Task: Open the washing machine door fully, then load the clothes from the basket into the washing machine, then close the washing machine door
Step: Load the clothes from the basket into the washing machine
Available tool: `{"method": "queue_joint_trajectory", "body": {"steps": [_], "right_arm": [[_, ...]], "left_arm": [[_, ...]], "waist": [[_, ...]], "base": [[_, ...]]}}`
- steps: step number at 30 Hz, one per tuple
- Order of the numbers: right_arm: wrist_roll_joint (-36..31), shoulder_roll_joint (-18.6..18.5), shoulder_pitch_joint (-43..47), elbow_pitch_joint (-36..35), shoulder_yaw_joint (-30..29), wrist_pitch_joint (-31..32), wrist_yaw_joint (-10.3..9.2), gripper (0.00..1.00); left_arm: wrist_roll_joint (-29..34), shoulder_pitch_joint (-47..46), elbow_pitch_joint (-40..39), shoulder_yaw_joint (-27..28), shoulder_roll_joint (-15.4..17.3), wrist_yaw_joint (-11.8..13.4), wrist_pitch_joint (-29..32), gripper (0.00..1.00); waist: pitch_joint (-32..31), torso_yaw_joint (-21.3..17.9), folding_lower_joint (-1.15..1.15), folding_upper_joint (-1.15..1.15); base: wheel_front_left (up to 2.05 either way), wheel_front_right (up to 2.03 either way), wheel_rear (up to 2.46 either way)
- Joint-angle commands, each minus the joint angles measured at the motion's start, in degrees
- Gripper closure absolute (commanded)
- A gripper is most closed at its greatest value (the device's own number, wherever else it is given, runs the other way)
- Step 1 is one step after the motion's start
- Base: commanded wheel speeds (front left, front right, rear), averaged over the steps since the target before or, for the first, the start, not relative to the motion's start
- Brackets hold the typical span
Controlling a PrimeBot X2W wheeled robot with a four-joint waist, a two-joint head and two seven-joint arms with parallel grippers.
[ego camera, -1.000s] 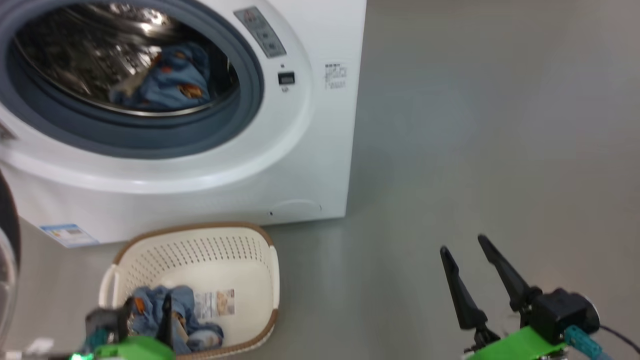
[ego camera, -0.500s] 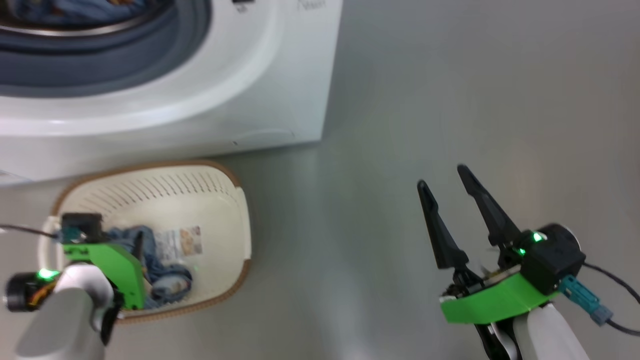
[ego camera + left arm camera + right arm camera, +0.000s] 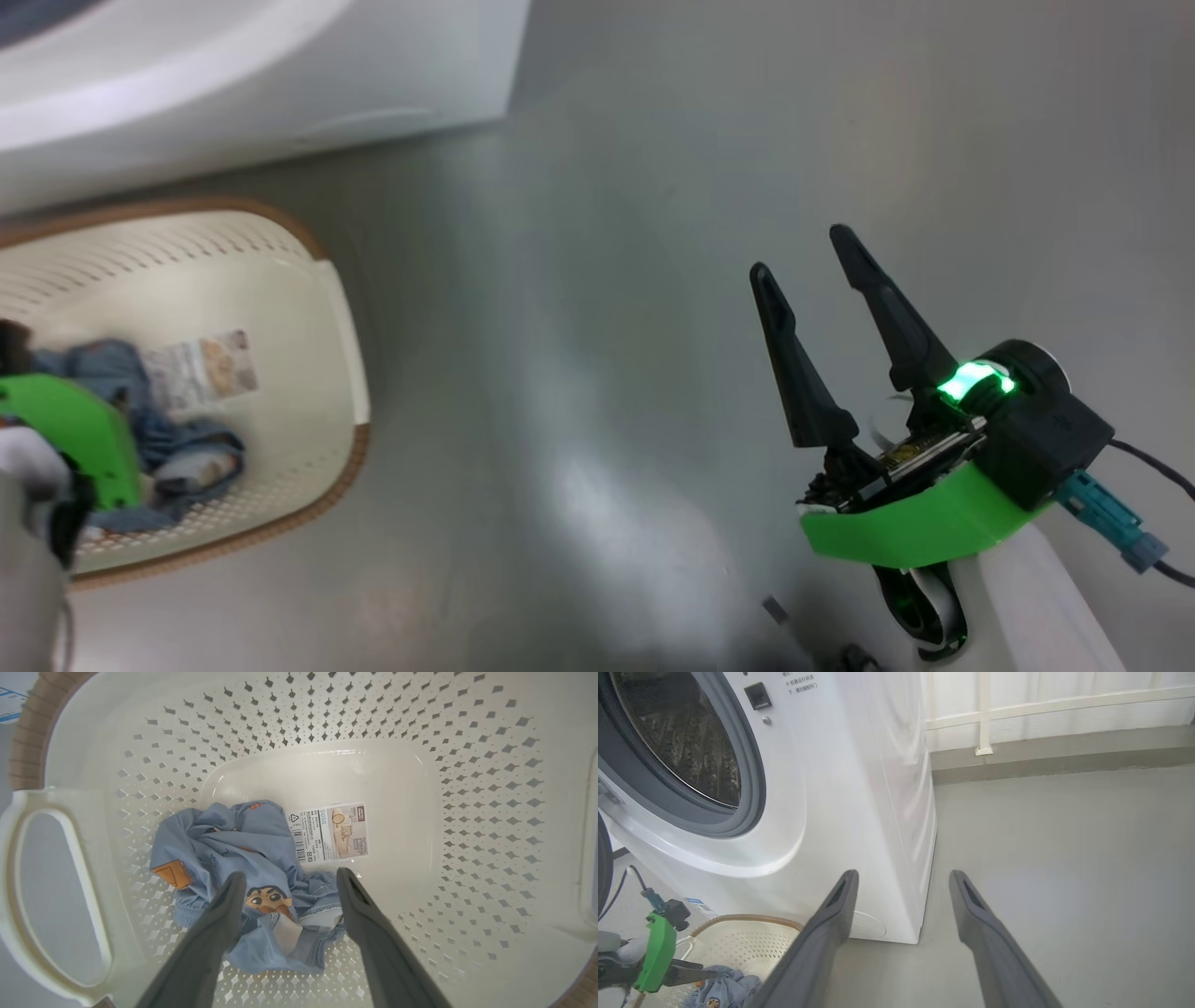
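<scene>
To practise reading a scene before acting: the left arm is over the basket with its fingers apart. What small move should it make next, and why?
Probably lower the left gripper a little and close its fingers on the clothes. The fingers stand open over the crumpled blue garment lying in the basket, not yet gripping it.

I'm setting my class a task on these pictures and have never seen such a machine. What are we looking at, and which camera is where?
It is a wheeled two-armed robot loading laundry. One picture comes from its head, looking down; the others from each wrist. The left end effector, open, reaches into the basket over blue clothes. The right end effector, open and empty, hangs above the floor near the washing machine. Nothing is held.
</scene>
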Motion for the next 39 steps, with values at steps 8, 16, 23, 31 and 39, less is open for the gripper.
{"method": "queue_joint_trajectory", "body": {"steps": [8,16,23,31,39], "right_arm": [[2.56,0.15,-0.7,-3.87,1.19,-0.42,0.16,0.0],[3.64,0.15,-1.15,-5.35,1.23,-0.42,0.16,0.0],[4.29,0.15,-1.23,-6.32,1.14,-0.42,0.16,0.0],[5.12,0.15,-1.78,-6.82,1.68,-0.42,0.16,0.0],[6.05,0.15,-2.05,-6.76,1.96,-0.42,0.16,0.0]], "left_arm": [[-1.3,-4.14,2.44,2.24,7.18,1.09,3.51,0.0],[-0.95,-6.28,3.03,1.39,9.19,1.93,6.07,0.49],[-0.84,-6.93,3.57,1.06,10.14,4.72,7.24,0.28],[-0.48,-7.55,4.31,0.63,11.01,10.29,9.98,0.26],[-0.64,-7.16,4.66,0.18,11.68,12.45,12.22,1.0]], "waist": [[11.46,-7.34,0.0,0.0],[14.61,-8.64,0.0,0.0],[16.19,-8.86,0.0,0.0],[17.43,-9.18,0.0,0.0],[17.85,-9.78,0.0,0.0]], "base": [[0.0,0.0,0.0],[0.0,0.0,0.0],[0.0,0.0,0.0],[0.0,0.0,0.0],[0.0,0.0,0.0]]}}
